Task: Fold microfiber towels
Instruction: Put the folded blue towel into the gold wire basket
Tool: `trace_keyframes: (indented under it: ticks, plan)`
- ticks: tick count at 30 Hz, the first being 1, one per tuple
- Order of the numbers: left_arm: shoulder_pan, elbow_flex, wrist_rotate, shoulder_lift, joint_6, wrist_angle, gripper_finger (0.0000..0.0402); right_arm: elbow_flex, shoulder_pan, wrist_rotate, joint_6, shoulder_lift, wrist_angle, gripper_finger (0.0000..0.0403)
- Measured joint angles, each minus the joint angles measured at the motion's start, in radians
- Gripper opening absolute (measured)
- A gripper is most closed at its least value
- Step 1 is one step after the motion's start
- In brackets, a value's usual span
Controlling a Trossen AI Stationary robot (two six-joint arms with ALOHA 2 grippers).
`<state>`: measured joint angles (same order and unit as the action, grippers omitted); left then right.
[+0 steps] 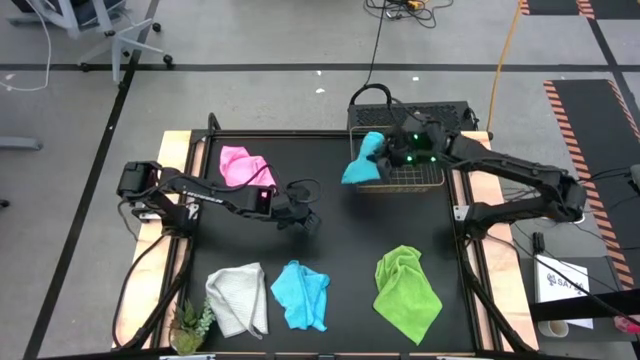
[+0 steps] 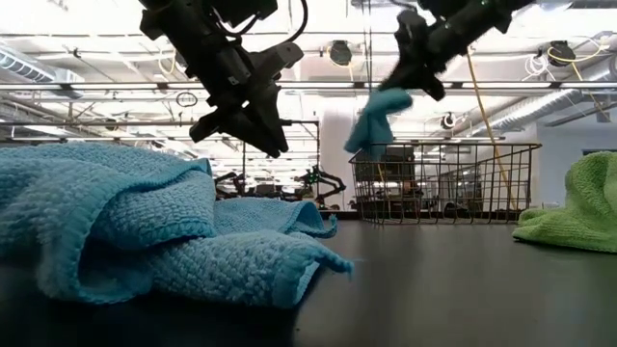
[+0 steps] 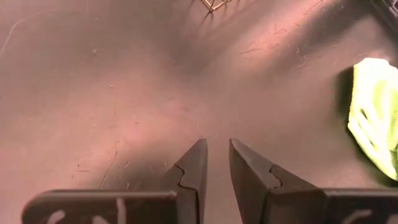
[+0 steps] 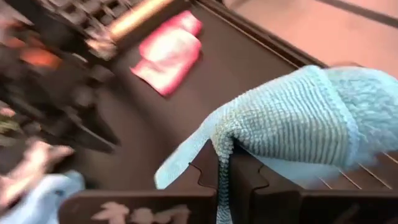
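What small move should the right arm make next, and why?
Probably carry the light blue towel over the wire basket and lower it. The right gripper is shut on it, dangling beside the wire basket; the left gripper waits empty.

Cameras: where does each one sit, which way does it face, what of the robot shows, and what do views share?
High: overhead, straight down; both arms, black table.
Low: table height, level across; both grippers above, wire basket behind.
Left wrist: looks down at bare table past left gripper, slightly parted, holding nothing.
Right wrist: past right gripper, shut on light blue towel.
Shared: that towel shows in high, low, right wrist; lime green towel in high, low, left wrist.
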<state>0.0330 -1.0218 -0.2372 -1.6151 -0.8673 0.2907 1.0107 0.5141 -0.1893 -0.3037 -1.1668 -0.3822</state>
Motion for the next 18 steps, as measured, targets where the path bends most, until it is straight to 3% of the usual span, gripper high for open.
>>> trace_keyframes:
  ticks: [6,18]
  plan:
    - [0.0,0.0,0.0,0.0,0.005,-0.002,0.0067,0.0,0.1,0.059,0.059,-0.004,-0.07,0.0]
    - [0.0,0.0,-0.006,0.0,0.009,-0.002,0.0067,0.0,0.197,0.029,0.077,-0.004,-0.044,0.0]
